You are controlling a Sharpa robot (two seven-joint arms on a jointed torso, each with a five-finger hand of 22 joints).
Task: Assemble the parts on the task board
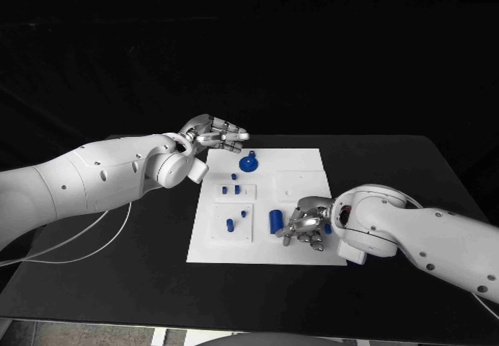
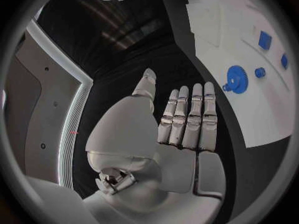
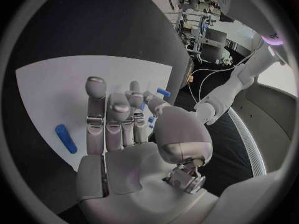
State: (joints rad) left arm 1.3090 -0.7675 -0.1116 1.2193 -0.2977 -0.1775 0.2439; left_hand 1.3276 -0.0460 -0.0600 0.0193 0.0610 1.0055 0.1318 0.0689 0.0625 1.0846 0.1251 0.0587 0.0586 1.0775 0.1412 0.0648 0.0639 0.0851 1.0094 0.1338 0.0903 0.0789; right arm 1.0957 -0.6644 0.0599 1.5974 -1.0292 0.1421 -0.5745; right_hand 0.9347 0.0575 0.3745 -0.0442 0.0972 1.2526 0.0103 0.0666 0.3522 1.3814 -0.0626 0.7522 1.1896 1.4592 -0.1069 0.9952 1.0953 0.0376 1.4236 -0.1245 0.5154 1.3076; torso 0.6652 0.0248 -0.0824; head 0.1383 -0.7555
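The right hand (image 1: pixel 303 225) is hovering over the near right part of the task board (image 1: pixel 301 162), fingers curled and holding nothing, with a blue cylinder (image 1: pixel 275 220) lying just to its left. The left hand (image 1: pixel 215 135) is idling at the board's far left edge, fingers straight and empty, beside the blue gear (image 1: pixel 249 163). The cylinder appears light, rigid, smooth and liable to roll; grasping it across the mid-length seems advisable.

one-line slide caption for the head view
Left hand hovers open at the task board's far corner; right hand works among blue parts near a blue cylinder.
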